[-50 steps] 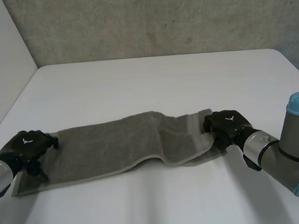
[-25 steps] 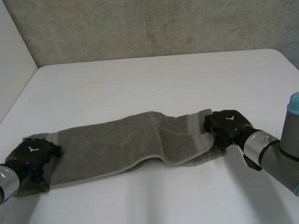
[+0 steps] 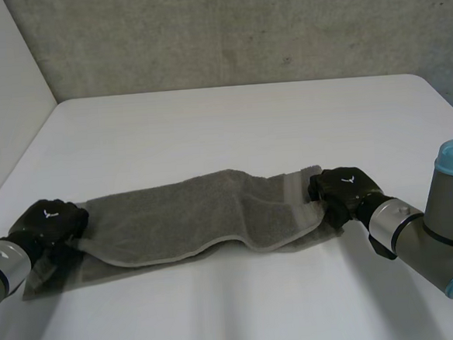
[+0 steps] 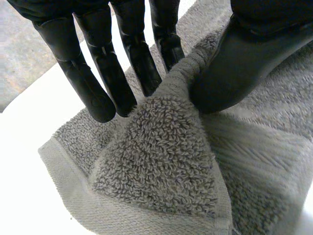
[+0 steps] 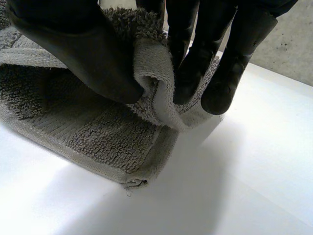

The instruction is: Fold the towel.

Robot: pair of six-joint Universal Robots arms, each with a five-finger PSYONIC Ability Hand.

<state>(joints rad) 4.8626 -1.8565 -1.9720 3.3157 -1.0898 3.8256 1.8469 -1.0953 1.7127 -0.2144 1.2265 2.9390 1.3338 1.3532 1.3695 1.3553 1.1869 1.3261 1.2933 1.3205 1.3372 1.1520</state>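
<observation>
I see the grey towel point(image 3: 206, 218) stretched across the lower middle of the frame on the white table point(image 3: 231, 123); my left hand point(image 3: 47, 221) pinches a raised fold at its left end; my right hand point(image 3: 343, 191) pinches the right end, the edge curled over in its grasp.
</observation>
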